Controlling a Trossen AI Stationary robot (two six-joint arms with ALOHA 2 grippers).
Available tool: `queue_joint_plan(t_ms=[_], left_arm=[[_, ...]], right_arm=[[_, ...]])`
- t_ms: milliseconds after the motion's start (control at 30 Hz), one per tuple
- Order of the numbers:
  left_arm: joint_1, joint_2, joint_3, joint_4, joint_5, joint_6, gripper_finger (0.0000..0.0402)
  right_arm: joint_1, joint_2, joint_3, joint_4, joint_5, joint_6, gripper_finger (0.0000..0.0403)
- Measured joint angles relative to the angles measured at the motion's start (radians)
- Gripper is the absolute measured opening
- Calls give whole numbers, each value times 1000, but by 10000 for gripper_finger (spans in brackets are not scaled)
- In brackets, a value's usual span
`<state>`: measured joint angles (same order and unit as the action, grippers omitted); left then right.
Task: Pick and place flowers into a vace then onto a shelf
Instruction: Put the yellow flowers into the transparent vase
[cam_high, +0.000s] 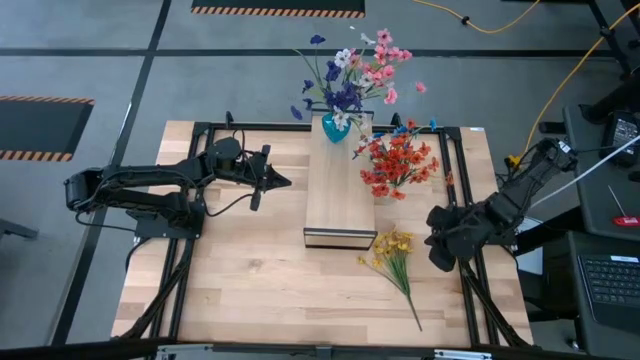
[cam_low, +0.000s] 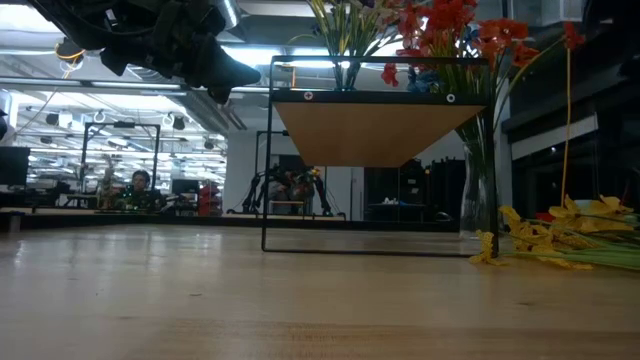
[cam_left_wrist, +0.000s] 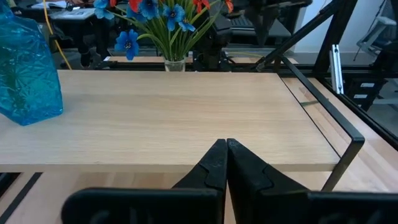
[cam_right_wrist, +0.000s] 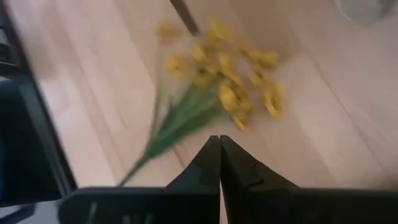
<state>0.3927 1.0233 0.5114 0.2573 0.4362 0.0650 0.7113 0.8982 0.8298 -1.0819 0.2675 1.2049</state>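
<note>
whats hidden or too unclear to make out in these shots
- Yellow flowers, right wrist view: blurred, single blooms cannot be told apart.
- Clear vase holding the red flowers: high view, blooms cover it; low view, its mouth hides behind the shelf.
- Blue vase, left wrist view: cut off by the picture's edge.
- Right gripper, low view: not in the picture.
- Person, low view: too small for detail.
</note>
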Motion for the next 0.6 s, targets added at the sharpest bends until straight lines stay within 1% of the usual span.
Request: queue_joint_plan(t_ms=[100, 167, 233, 333, 400, 533, 600], left_arm=[[0, 0, 0, 0, 0, 0, 5], [0, 0, 0, 0, 0, 0, 5], [0, 0, 0, 0, 0, 0, 4], [0, 0, 0, 0, 0, 0, 2], [0, 0, 0, 0, 0, 0, 2], [0, 0, 0, 0, 0, 0, 7], [0, 0, 0, 0, 0, 0, 8]], right_arm=[[64, 76, 61, -105, 11, 122, 1], [104, 128, 98, -134, 19, 194, 1], [143, 182, 130, -138, 21, 225, 1], [193, 268, 196, -136, 60, 233, 1], [215, 325, 241, -136, 64, 271, 1], [234, 436, 315, -137, 62, 369, 2], [236, 498, 352, -138, 41, 386, 2]])
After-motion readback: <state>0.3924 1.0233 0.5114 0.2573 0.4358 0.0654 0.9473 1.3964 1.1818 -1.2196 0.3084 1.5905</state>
